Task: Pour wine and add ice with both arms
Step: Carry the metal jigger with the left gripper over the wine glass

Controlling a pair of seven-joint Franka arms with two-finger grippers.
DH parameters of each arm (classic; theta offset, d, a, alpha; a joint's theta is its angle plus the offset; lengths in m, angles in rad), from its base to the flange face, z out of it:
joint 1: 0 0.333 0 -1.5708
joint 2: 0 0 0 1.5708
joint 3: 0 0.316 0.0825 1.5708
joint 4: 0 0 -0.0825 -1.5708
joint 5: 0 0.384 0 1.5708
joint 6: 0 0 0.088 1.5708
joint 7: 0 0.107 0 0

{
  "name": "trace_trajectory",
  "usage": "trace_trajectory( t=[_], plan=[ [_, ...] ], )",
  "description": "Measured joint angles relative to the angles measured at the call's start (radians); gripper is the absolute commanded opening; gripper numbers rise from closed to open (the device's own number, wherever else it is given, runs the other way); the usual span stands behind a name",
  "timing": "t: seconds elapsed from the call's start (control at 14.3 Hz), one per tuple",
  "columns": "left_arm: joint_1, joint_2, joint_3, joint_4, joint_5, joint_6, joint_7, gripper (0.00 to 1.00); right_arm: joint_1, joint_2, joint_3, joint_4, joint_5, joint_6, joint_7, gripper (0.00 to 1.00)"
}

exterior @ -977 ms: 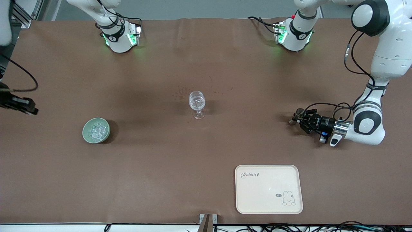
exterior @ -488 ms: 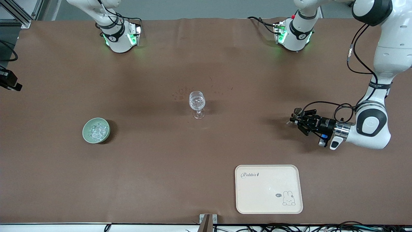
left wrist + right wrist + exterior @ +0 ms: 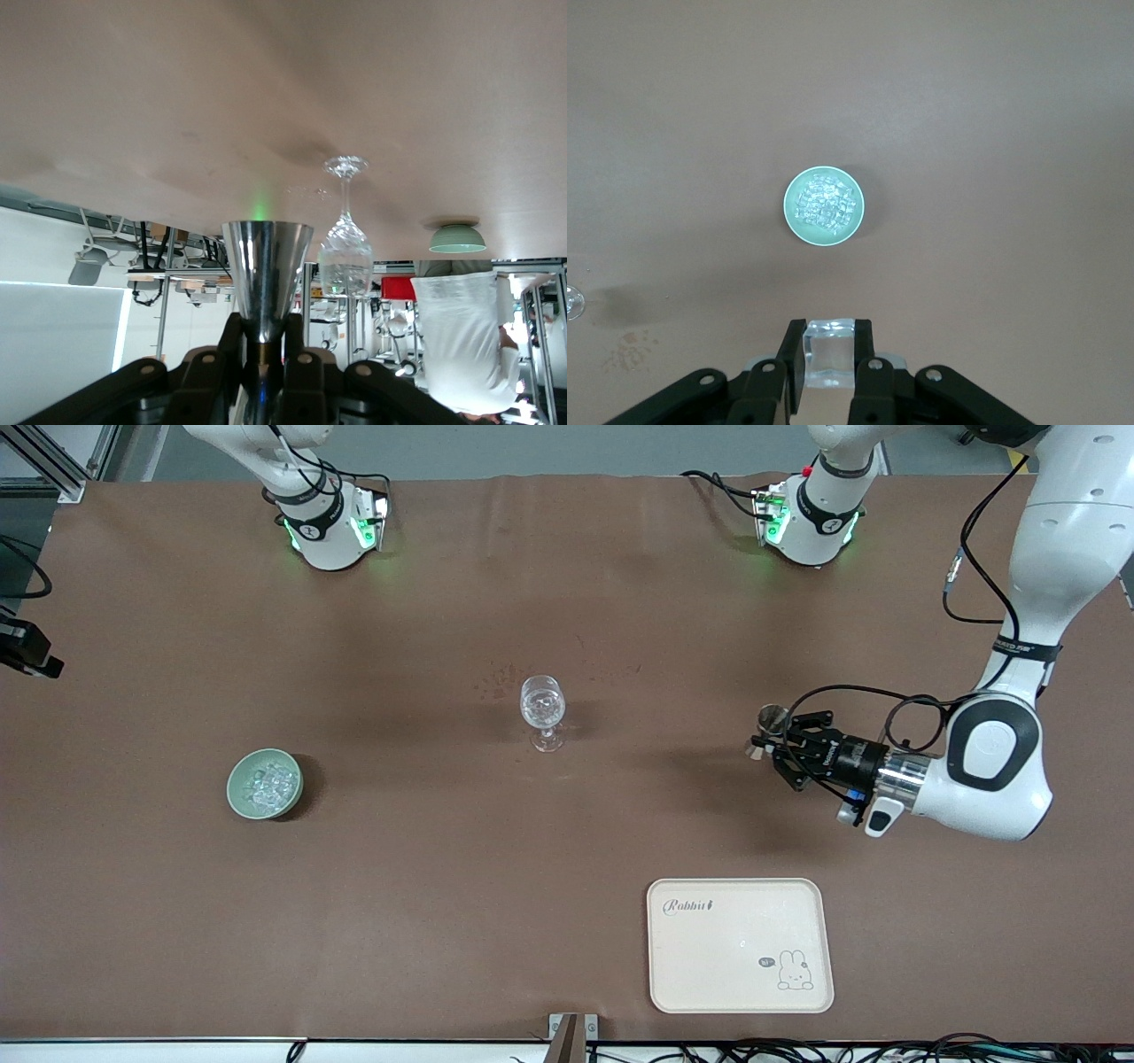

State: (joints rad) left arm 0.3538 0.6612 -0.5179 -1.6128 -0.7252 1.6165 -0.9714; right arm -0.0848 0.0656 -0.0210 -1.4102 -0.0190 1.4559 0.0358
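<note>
A clear stemmed wine glass stands mid-table; it also shows in the left wrist view. My left gripper is shut on the stem of a shiny metal cone-shaped cup, held above the table between the glass and the left arm's end. A pale green bowl with a heap of ice sits toward the right arm's end. My right gripper is shut on one clear ice cube, high over the table beside the bowl. Only the white base end and a black part of the right arm show in the front view.
A cream tray with a rabbit drawing lies near the front camera, toward the left arm's end. Both arm bases stand along the table's edge farthest from the front camera. A brown cloth covers the table.
My left gripper has carried the metal cup toward the wine glass. The black part of the right arm rose toward the view's edge, then stayed still.
</note>
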Motion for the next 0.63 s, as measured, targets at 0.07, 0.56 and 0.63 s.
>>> trace_trajectory(
  t=[0.07, 0.56, 0.63],
  plan=[
    [-0.004, -0.006, -0.033, 0.000, 0.000, 0.029, -0.047, 0.00, 0.000, 0.000, 0.000, 0.000, 0.000, 0.000, 0.000, 0.01],
    [-0.237, -0.049, -0.081, 0.020, 0.077, 0.238, -0.372, 0.00, 0.000, 0.000, 0.000, 0.000, 0.000, 0.000, 0.001, 0.02],
    [-0.278, -0.052, -0.081, 0.040, 0.133, 0.247, -0.442, 0.00, 0.000, 0.000, -0.001, 0.000, 0.000, 0.000, 0.001, 0.02]
  ],
)
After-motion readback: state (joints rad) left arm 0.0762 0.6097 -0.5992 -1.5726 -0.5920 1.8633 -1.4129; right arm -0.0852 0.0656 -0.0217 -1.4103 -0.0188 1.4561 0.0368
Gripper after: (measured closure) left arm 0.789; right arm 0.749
